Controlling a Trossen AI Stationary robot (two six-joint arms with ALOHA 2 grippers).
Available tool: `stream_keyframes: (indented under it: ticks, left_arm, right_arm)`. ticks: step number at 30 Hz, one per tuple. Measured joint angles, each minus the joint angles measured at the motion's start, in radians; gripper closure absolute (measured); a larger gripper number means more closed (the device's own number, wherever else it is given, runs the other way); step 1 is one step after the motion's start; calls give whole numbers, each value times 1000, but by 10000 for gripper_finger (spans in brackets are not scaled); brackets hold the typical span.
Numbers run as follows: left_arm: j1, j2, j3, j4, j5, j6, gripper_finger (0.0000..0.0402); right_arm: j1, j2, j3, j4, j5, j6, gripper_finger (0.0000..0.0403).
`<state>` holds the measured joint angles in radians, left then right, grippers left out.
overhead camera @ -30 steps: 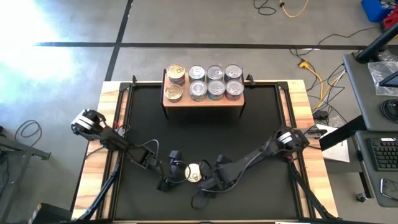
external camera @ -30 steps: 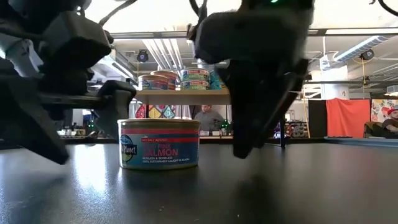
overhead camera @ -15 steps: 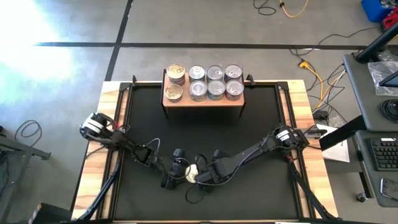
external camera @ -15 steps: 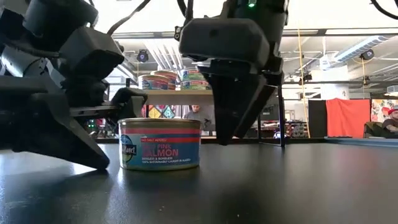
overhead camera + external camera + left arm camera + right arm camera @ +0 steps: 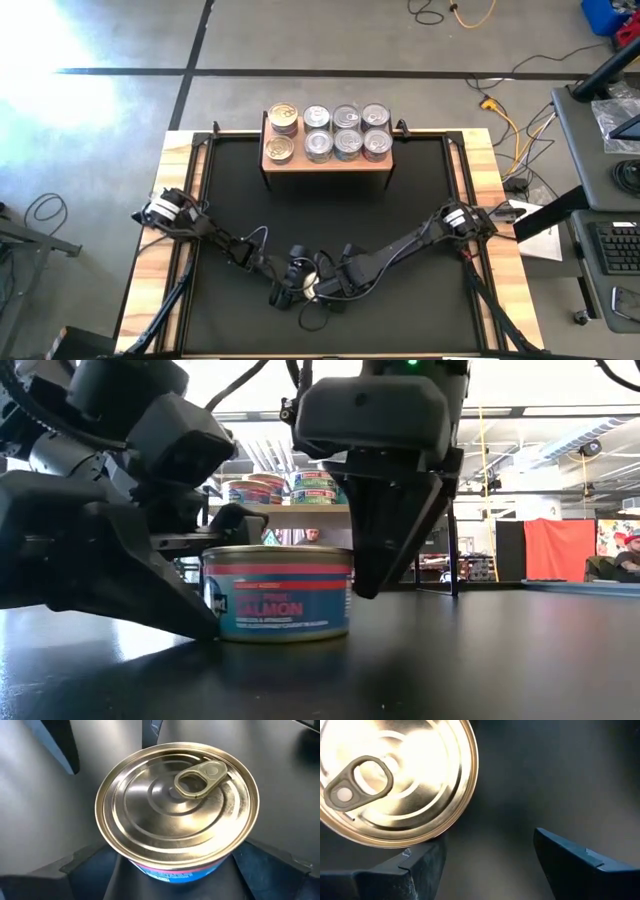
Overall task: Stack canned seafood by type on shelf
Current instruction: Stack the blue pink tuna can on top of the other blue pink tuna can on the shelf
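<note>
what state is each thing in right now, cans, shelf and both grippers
salmon can: upright on the black table, lid sealed, pull tab flat
left gripper: low at the salmon can, fingers either side of it, not visibly clamped
right gripper: open, beside the can, nothing between its fingers
shelf: standing at the table's far edge
shelf cans: upright in stacks, one gold column, three silver

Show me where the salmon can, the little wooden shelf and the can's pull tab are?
salmon can (image 5: 277,593): low view, on its blue and red label.
shelf (image 5: 325,166): high view, on the bare wood in front of the cans.
pull tab (image 5: 199,778): left wrist view, on the ring.
</note>
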<state>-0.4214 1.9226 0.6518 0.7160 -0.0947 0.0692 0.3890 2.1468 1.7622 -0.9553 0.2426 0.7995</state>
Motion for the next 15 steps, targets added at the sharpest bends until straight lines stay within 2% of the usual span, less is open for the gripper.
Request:
stream_keyframes:
  ticks: [8, 15]
  left_arm:
    - [1, 47, 84, -2, 34, 3, 35]
    - [2, 123, 163, 27, 59, 11, 34]
  right_arm:
    - [-9, -2, -1, -20, -18, -7, 113]
    - [-8, -3, -1, -50, -119, -67, 108]
